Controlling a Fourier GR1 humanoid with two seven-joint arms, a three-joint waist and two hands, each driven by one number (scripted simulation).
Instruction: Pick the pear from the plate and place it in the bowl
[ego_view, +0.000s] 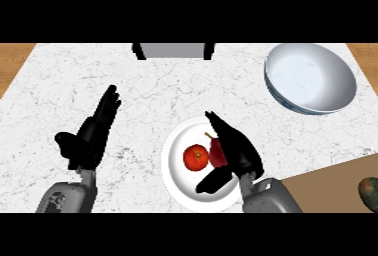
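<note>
Our right hand (238, 152) hangs over the plate (177, 172), fingers (219, 126) straight and spread, thumb apart, touching the dark red pear (217, 152). The pear lies on the plate beside a tomato (196, 157). The bowl (310, 77) sits well beyond the plate. Left of the plate on the counter (148, 95), our left hand (90, 135) rests open.

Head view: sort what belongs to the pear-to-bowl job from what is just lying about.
Belongs to the job:
dark red pear
round white plate
pale blue-white bowl
right hand, over the plate

Just lying about:
round red tomato-like fruit
brown board
dark green object
grey box
</note>
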